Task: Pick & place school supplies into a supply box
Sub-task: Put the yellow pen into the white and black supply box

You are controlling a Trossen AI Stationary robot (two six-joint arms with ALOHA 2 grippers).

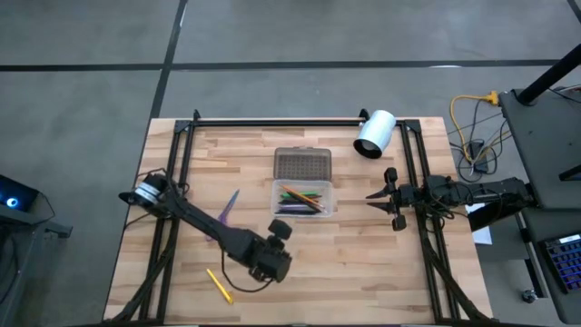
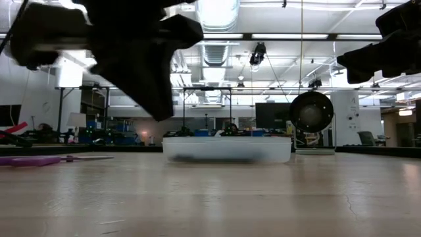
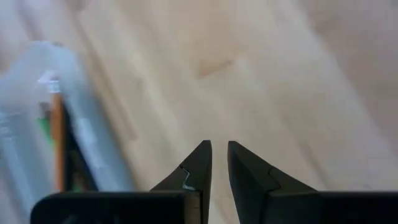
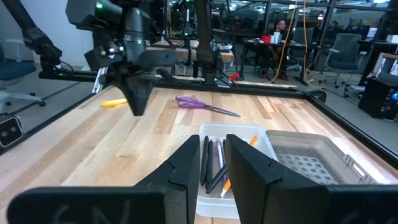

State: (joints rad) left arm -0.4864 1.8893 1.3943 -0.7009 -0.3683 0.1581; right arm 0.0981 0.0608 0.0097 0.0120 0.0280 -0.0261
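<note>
The clear supply box point(image 1: 304, 211) stands open at mid-table with several pens point(image 1: 302, 197) lying in it, also seen in the right wrist view point(image 4: 214, 165). Its dotted grey lid point(image 1: 302, 163) lies flat just beyond it. Purple scissors point(image 1: 227, 207) lie flat on the wood left of the box. A yellow pencil point(image 1: 218, 284) lies near the table's near-left corner. My left gripper point(image 1: 277, 238) hangs above bare wood, near-left of the box, pointing down, shut and empty point(image 3: 219, 148). My right gripper point(image 1: 370, 198) hovers right of the box, level, slightly open and empty point(image 4: 211, 144).
A white cylinder point(image 1: 374, 133) lies at the far right of the table, beyond my right gripper. Black frame rails point(image 1: 182, 154) run along the left, right and far edges. Bare wood lies between the box and the near edge.
</note>
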